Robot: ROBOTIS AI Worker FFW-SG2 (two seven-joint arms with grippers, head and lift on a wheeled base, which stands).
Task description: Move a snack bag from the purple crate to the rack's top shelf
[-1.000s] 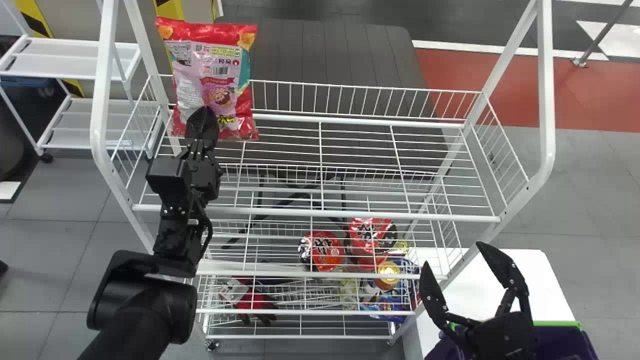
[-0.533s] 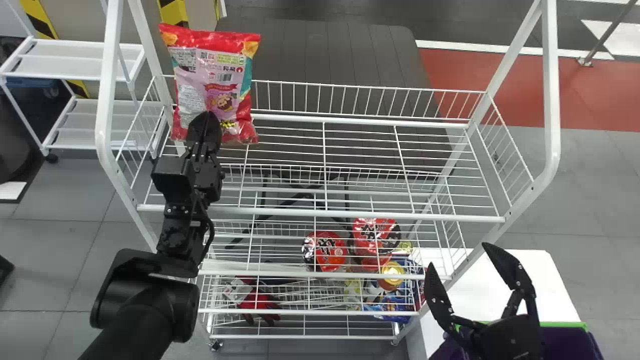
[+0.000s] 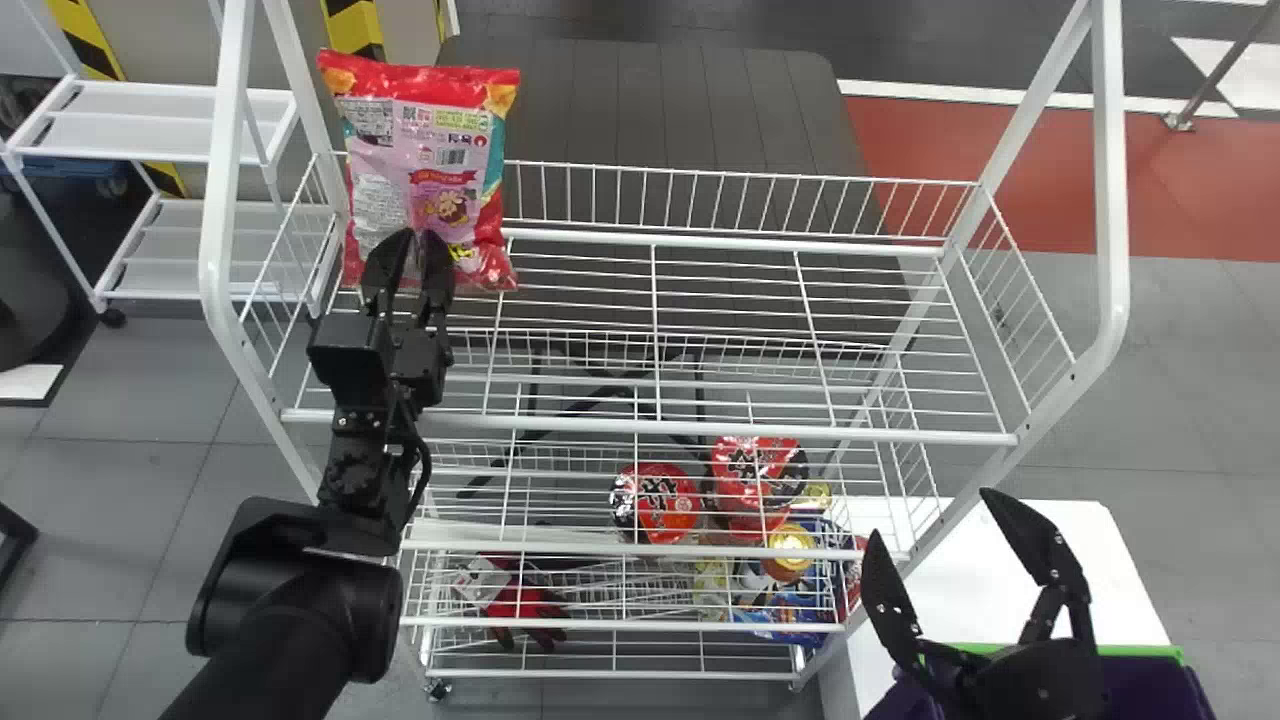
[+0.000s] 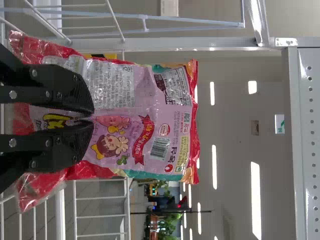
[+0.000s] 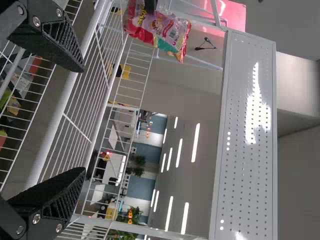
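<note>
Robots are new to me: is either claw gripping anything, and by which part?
Nothing looks held: the left gripper is parted in front of the snack bag, which stands upright on the top shelf; the right gripper is open and empty.

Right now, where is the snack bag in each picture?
Head view: bag upper left, at the left end of the rack.
Left wrist view: bag large, just beyond the left gripper.
Right wrist view: bag smaller, at the rack's far end.
Shared landmark: that white rack.
</note>
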